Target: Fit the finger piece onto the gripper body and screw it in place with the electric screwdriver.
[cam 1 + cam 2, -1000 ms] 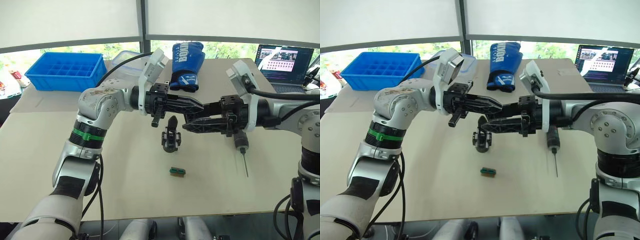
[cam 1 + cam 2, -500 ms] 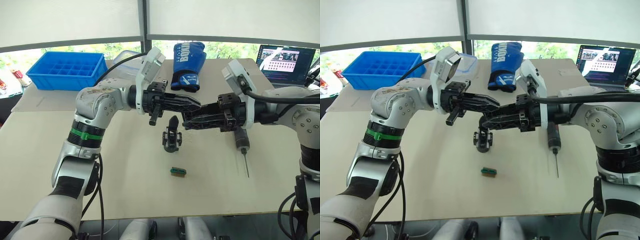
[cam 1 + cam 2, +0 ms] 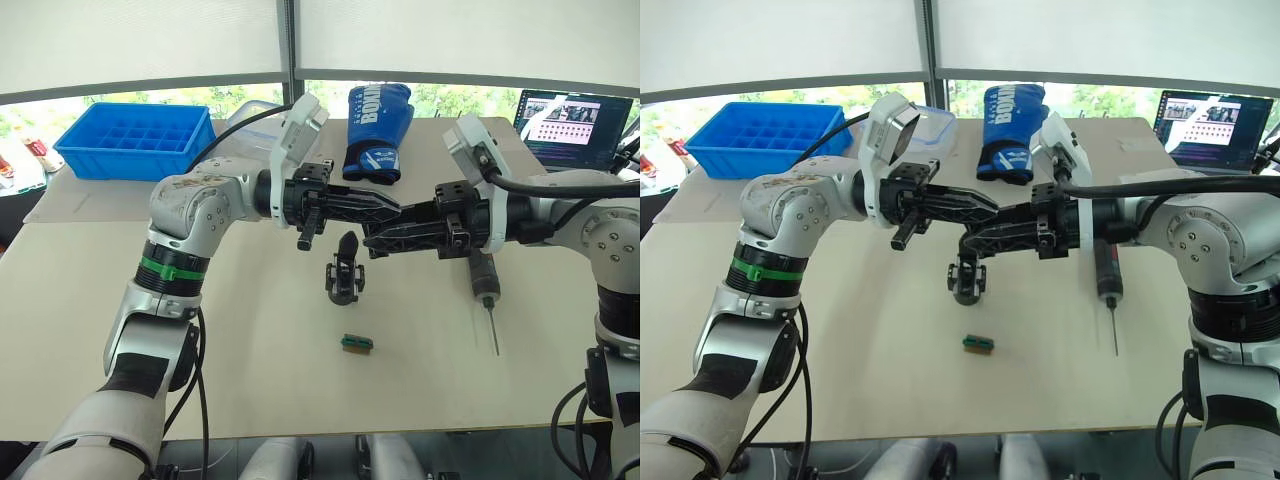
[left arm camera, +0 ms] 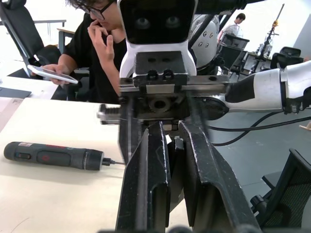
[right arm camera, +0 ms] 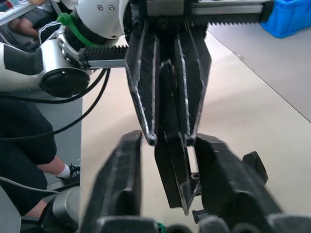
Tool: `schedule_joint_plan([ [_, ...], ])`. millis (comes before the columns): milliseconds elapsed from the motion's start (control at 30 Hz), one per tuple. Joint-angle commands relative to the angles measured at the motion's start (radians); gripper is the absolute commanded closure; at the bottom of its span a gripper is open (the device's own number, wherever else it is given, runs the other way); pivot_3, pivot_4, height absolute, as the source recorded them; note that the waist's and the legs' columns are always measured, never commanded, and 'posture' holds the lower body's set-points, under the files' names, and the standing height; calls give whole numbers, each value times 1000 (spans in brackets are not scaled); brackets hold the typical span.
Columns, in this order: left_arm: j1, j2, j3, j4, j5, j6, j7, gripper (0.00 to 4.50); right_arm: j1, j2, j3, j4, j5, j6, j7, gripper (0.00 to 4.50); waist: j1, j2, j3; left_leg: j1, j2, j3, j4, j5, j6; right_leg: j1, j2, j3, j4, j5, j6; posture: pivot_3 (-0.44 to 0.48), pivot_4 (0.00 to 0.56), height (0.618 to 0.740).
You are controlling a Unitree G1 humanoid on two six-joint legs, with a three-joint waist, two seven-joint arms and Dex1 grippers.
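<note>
1. Left gripper: fingers narrow, clamped on the rear part of the finger piece. The piece is held level in the air between the two grippers, above the table. Risk: if this grip loosens before the other side has closed, the wedge falls. It could bounce off the table or land beside the small green-and-brown block.

2. Finger piece: tapered and smooth-looking, and only its front part stands clear of the left fingers. Risk: a pinch on the taper may squeeze it out or twist it. It would then sit crooked for fitting.

3. Gripper body: stands upright on the table just below the meeting grippers, and nothing holds it. Risk: a fingertip dipping low, or a dropped piece, could knock it over or turn it.

4. Right gripper: fingers spread, one on each side of the held piece, with gaps showing in the right wrist view. Risk: the two grippers meet nose to nose, so closing off-centre could catch the left fingertips instead of the piece. It could also push the piece sideways in the left grip.

5. Electric screwdriver: lies on the table under the right forearm, bit pointing toward the robot. Risk: the arm, if lowered, could roll it away from where it will be wanted.
</note>
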Motion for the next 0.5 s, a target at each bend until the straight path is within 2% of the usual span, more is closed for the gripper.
schedule_joint_plan([
  [33,-10,-4,8,-32,6,-14,-12,4500,-28,2,-45,-18,21,-20,3,2073,0,0,0,0,0,0,0,0,0,0,0,0,0,0,0,0,150,740],
  [133,-13,-4,9,-31,7,-14,-13,4500,-25,-1,-45,-19,20,-26,13,2073,0,0,0,0,0,0,0,0,0,0,0,0,0,0,0,0,150,740],
  [233,-14,-4,9,-31,10,-14,-16,4500,-22,3,-54,-20,32,-23,15,2914,0,0,0,0,0,0,0,0,0,0,0,0,0,0,0,0,150,740],
  [333,-13,-4,10,-32,15,-14,-19,4500,-20,4,-61,-23,44,-19,21,3958,0,0,0,0,0,0,0,0,0,0,0,0,0,0,0,0,150,740],
  [367,-12,-5,10,-32,16,-15,-19,4500,-19,3,-61,-24,44,-20,24,4139,0,0,0,0,0,0,0,0,0,0,0,0,0,0,0,0,150,740],
  [500,-8,-1,-1,-31,30,-22,-20,4500,-7,-2,-60,-32,42,-33,38,4143,0,0,0,0,0,0,0,0,0,0,0,0,0,0,0,0,150,740],
])
